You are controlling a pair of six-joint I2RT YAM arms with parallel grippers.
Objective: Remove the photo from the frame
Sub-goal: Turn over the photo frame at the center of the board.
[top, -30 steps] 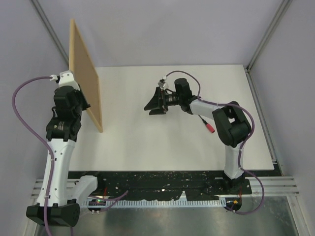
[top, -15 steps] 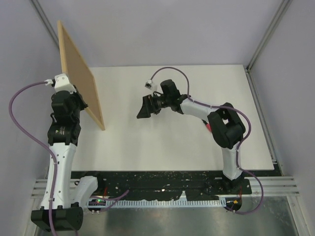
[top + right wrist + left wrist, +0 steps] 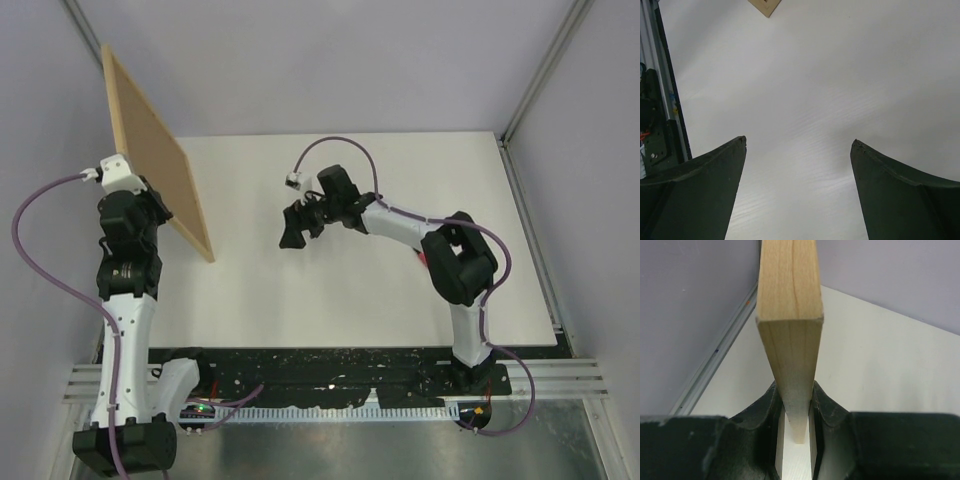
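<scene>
Top external view: the frame (image 3: 155, 160) stands on edge at the left of the table (image 3: 350, 290), long axis slanting near-right to far-left, clamped by the left tool (image 3: 796, 410); the right tool (image 3: 288, 230), spread wide and empty, faces it from mid-table; the photo is nowhere visible.

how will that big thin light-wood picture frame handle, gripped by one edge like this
Probably stiff: the thin light-wood frame looks straight, unbowed, in the left gripper. Likely light, since one narrow edge pinch carries it. Broad and held by its edge, it may pivot or slip.
</scene>
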